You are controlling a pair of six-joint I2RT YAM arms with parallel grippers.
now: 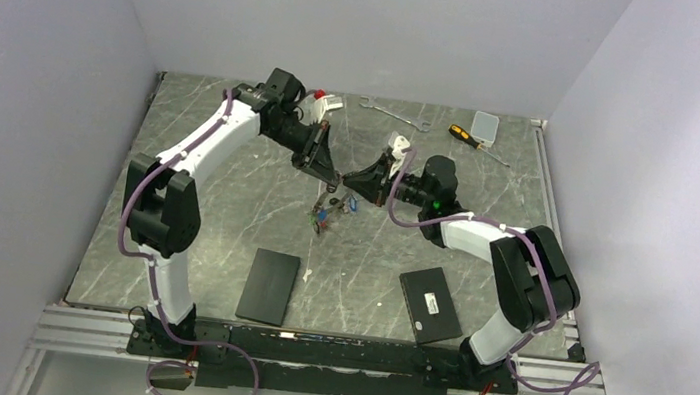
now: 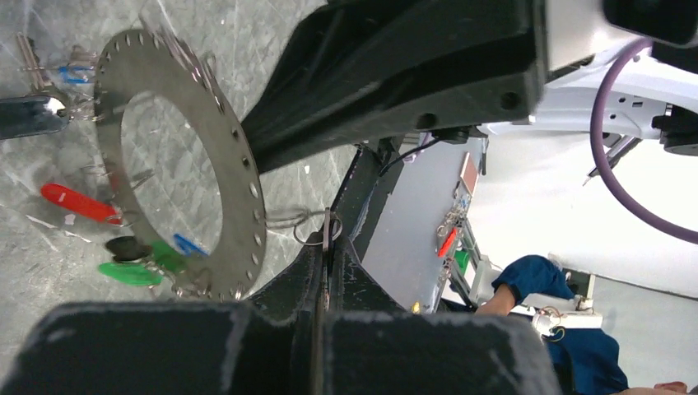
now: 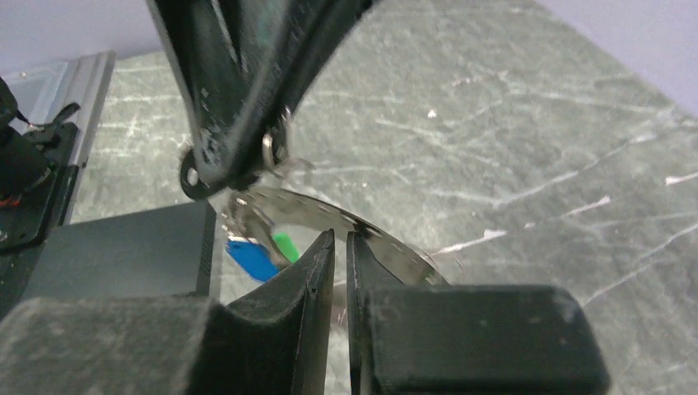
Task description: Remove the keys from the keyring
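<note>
Reaching arms: both stretched inward, tips nearly meeting.
Left gripper [image 2: 327,247]: pinched together on a wire loop [image 2: 290,220] — keyring [image 2: 243,177] hung beside.
Right gripper [image 3: 340,247]: fingers slightly apart — keyring sat just beyond tips.

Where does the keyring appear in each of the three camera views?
Top external: near picture centre, keyring just below the left gripper.
Left wrist: upper left, a flat holed ring.
Right wrist: centre, an arc behind the right gripper.
Shared landmark: the left gripper beside it.
</note>
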